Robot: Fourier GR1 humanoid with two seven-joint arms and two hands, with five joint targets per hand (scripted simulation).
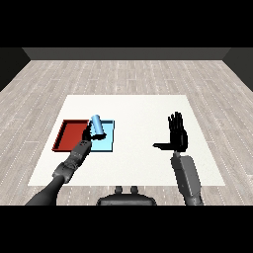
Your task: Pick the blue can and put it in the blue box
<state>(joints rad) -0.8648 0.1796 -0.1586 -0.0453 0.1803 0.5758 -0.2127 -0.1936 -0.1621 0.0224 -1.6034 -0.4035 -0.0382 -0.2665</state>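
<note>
Left hand (88, 133) holds unlabelled blue can (97, 125) over blue tray (109, 145).

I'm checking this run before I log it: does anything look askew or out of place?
Only the blue can: it is tilted in the left hand over the light blue tray, not yet set down. The right hand is open, apart.

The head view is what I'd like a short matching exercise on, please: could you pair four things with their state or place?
Things:
1. blue can
2. left robot hand
3. right robot hand
4. red tray

States:
A. open, holding nothing
B. curled round the can
C. left of the light blue tray
D. tilted, above the light blue tray

Pairs: 1-D, 2-B, 3-A, 4-C
</note>
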